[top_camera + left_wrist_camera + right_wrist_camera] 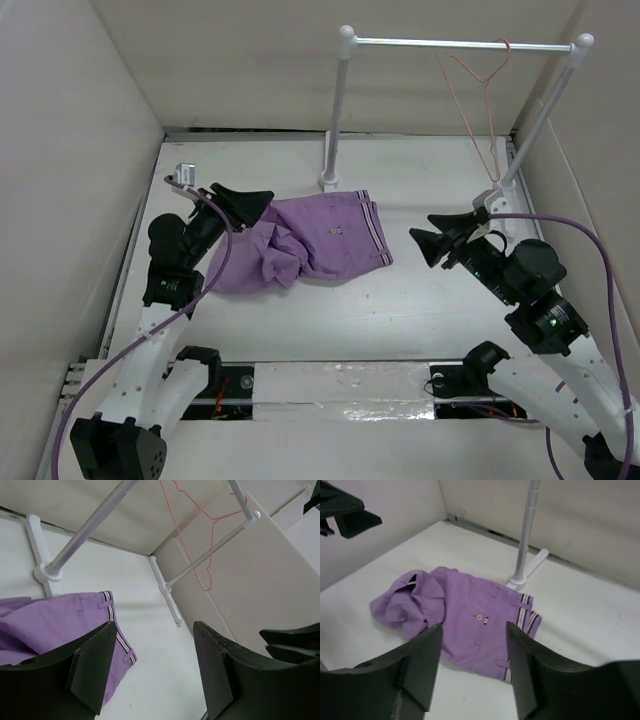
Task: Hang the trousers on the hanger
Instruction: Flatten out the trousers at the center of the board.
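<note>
Currently the crumpled lilac cloth trousers (310, 240) lie on the white table (400, 300), left of centre. The thin pink wire hanger (488, 100) hangs far right. The left gripper (258, 210) and right gripper (420, 240) hover released, empty.

I see a white table (400, 310) with plain pale walls (70, 150) on three sides. At the back stands a rack (336, 110) with two white posts and a shiny silver bar (440, 44) on top. The light is soft.
</note>
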